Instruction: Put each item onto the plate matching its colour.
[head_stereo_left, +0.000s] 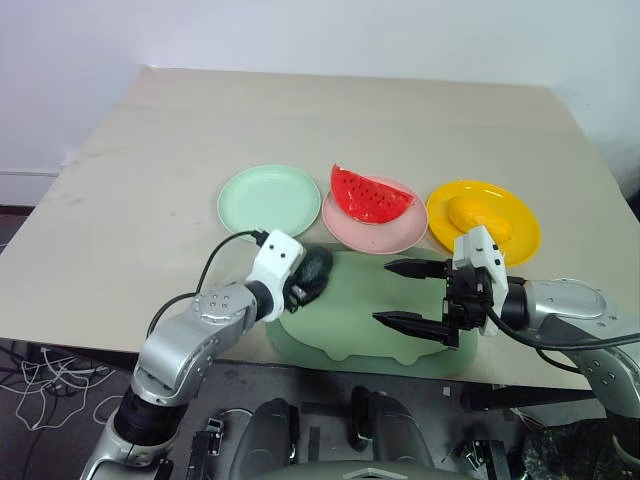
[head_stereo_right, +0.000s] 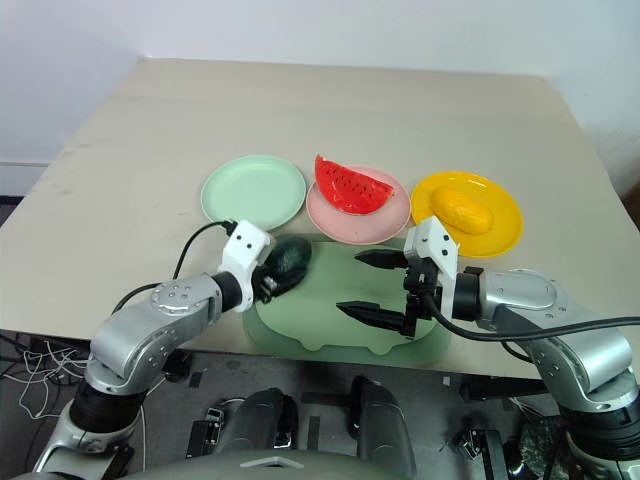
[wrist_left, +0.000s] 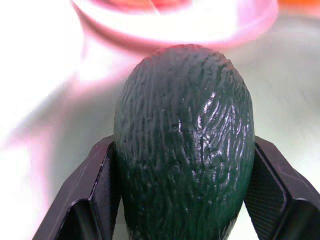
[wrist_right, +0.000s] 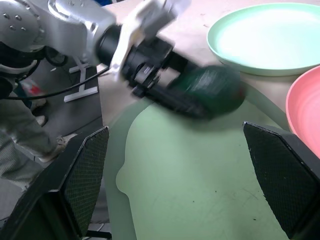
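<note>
Centrally, a beige table (head_stereo_left: 150, 170) carries a pale green rounded tray (head_stereo_left: 350, 320) at its near edge, with three round plates lined up just behind it. Farthest to the robot's left sits the mint green plate (head_stereo_left: 268, 198), bare; beside it the pink plate (head_stereo_left: 374, 222) holds the red watermelon wedge (head_stereo_left: 370, 194), which leans across its left half with dark seeds showing; to the right the yellow plate (head_stereo_left: 483, 220) holds the yellow-orange oval fruit (head_stereo_left: 478, 214). Over the tray's left rear corner, the left gripper (head_stereo_left: 308, 280) clamps the dark green avocado (head_stereo_left: 314, 270) between its two black fingers (wrist_left: 95, 192), the fruit's ribbed skin bulging between the pads in the left wrist view, with the pink plate's rim just beyond it. From the head views the avocado appears lifted above the tray, just in front of the gap between the mint and pink plates. Over the tray's right side the right gripper (head_stereo_left: 405, 294) hangs with its fingers spread wide and nothing between them, pointing toward the robot's left, toward the held avocado.
</note>
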